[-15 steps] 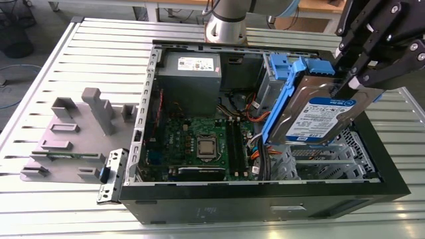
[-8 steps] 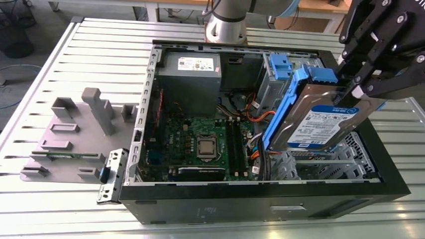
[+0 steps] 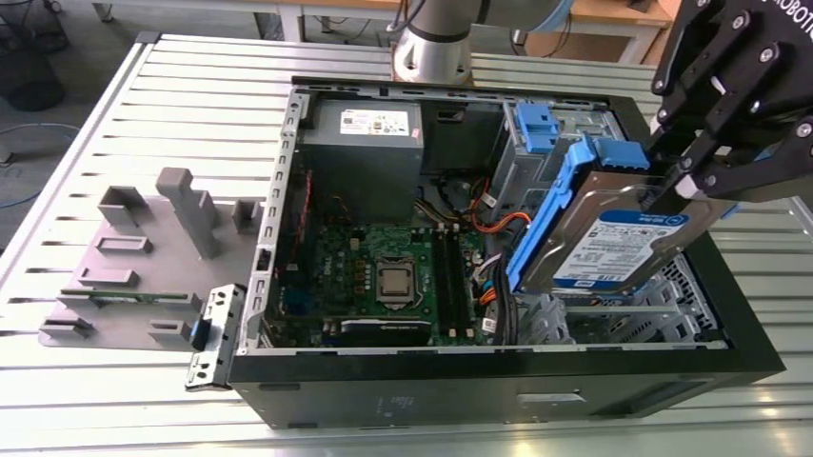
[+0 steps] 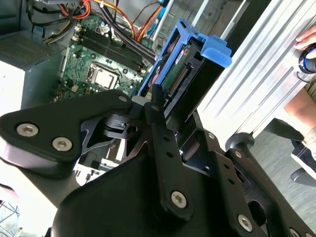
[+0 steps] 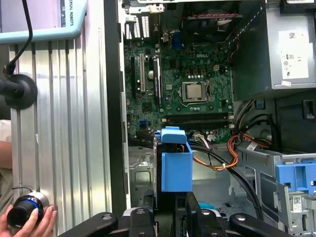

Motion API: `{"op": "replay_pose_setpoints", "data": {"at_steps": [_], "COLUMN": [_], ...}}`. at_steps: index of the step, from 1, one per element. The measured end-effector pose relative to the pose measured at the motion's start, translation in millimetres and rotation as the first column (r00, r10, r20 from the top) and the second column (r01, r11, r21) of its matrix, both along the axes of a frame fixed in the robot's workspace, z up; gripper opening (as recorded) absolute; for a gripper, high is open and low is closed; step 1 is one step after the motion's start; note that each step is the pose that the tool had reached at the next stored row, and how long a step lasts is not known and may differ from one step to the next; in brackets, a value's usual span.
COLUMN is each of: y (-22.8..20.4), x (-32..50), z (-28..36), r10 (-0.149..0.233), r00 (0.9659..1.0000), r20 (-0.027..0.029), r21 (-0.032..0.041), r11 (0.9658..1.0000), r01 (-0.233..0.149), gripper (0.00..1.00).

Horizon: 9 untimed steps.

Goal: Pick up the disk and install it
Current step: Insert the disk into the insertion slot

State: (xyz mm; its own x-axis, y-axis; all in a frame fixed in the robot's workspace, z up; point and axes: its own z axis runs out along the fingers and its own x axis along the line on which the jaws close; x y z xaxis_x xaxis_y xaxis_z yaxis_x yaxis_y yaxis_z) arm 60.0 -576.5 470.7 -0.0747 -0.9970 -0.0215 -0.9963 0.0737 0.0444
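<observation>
The disk (image 3: 623,238), a flat silver slab with blue plastic rails and a white-and-blue label, was held tilted over the open black case (image 3: 508,400) by the gripper (image 3: 671,186), closed on it (exterior view). Its connector edge was shown in the second wrist view, its blue rail in the first wrist view.

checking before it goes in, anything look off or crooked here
Nothing looks damaged or spilled. The flat silver metal hard drive with blue plastic rails sits tilted in the black jaws above the open black computer case, not yet seated.
</observation>
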Motion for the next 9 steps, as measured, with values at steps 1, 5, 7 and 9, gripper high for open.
{"op": "replay_pose_setpoints", "data": {"at_steps": [1,5,7,9], "y": [0.0,0.1,0.0,0.0], "x": [3.1,16.6,23.6,31.1], "z": [-0.4,-2.2,-3.2,-4.3], "r10": [0.000,0.000,0.000,0.000], "r00": [1.0000,1.0000,1.0000,1.0000], "r20": [-0.0004,-0.0033,-0.0053,-0.0078], "r21": [-0.0003,0.0000,0.0000,-0.0001], "r11": [1.0000,1.0000,1.0000,1.0000], "r01": [0.000,0.000,0.000,0.000], "gripper": [0.35,0.35,0.35,0.35]}}
